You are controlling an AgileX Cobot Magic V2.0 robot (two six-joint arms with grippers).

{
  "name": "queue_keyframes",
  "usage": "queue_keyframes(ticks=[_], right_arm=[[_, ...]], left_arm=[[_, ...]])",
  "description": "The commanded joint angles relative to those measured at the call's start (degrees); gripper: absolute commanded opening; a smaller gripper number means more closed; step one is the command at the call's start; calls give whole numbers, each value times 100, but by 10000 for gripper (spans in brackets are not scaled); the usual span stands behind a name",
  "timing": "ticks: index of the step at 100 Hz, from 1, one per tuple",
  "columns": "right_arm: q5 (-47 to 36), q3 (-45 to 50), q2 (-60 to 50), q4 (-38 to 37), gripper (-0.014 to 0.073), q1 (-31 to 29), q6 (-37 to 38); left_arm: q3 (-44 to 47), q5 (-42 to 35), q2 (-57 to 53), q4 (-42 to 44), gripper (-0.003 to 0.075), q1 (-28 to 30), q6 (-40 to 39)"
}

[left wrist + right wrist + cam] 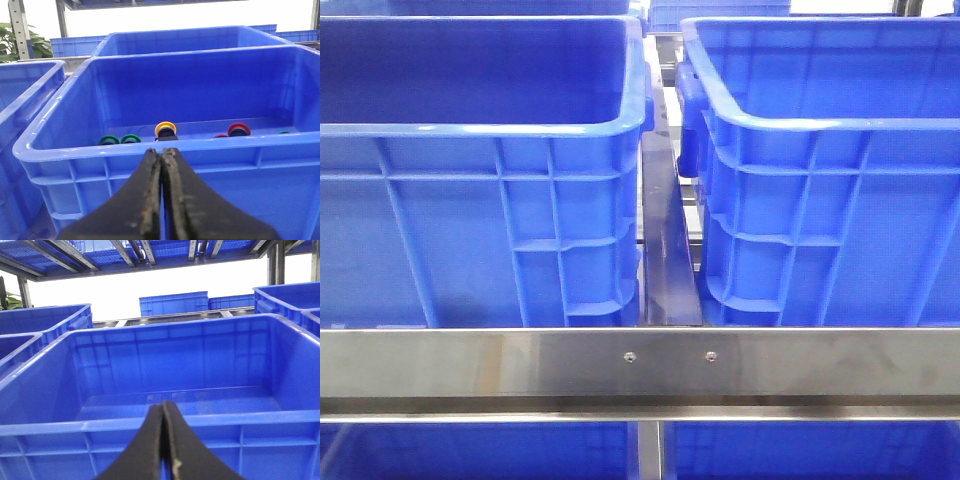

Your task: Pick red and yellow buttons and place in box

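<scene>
In the left wrist view a blue crate (pixel 150 147) holds the buttons on its floor. The orange-yellow button (pixel 165 130) stands near the middle. The dark red button (pixel 239 129) lies further along, with a second red piece (pixel 221 135) beside it. My left gripper (pixel 162 151) is shut and empty, just outside that crate's near rim. In the right wrist view my right gripper (pixel 164 404) is shut and empty before the rim of an empty blue box (pixel 175 422). The front view shows two blue crates, left (pixel 480 128) and right (pixel 820 125); no gripper shows there.
Two green buttons (pixel 119 140) lie near the crate's left end, another green one (pixel 283 132) at its right. A steel rail (pixel 640 365) crosses in front of the crates, with a dark divider (pixel 665 240) between them. More blue crates stand behind (pixel 173 304) and beside (pixel 20 100).
</scene>
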Motion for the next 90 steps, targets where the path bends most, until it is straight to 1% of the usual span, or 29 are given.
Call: queue_keyframes(ticks=[1,46,53,67,78,90], right_arm=[[-467,-107,-154,-59,-68,2,-24],[-467,-107,-154,-59,-68,2,-24],[-467,-107,-154,-59,-68,2,-24],[-467,-107,-154,-59,-68,2,-24],[-467,-107,-154,-59,-68,2,-24],[-467,-107,-154,-59,-68,2,-24]], left_arm=[[284,-481,-195,-39,-19,25,-22],[188,-539,-195,-39,-19,25,-22],[-4,-250,-181,-182,-19,25,-22],[-702,502,70,-471,-19,25,-22],[-1436,1029,466,-525,-19,25,-22],[-2394,1713,1160,-525,-19,25,-22]])
